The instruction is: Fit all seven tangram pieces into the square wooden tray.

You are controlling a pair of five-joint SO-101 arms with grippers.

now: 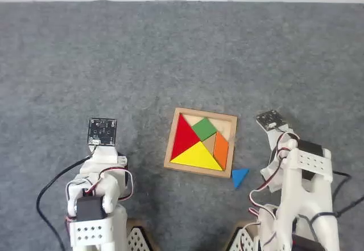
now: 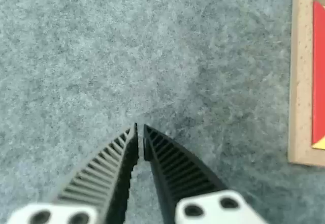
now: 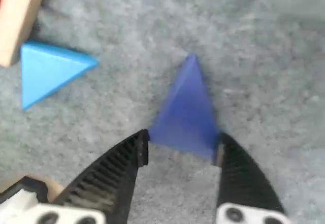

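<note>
Right fingers [image 3: 122, 165] pinch a dark blue triangular tangram piece [image 3: 185, 107]; left fingers [image 2: 175, 165], almost closed, hold nothing over the grey felt bench [image 2: 101, 41].

White arms [image 1: 99, 231], black grippers [image 2: 139, 127] (ribbed inside).

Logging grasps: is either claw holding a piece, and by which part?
The right claw grips a dark blue triangle across its wide end; left claw holds nothing.

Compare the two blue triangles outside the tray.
Shade: the light blue triangle is paler than the dark blue triangle. State: the light one lies free by the tray corner; the dark one sits in the right gripper. Both are outside the tray.
</note>
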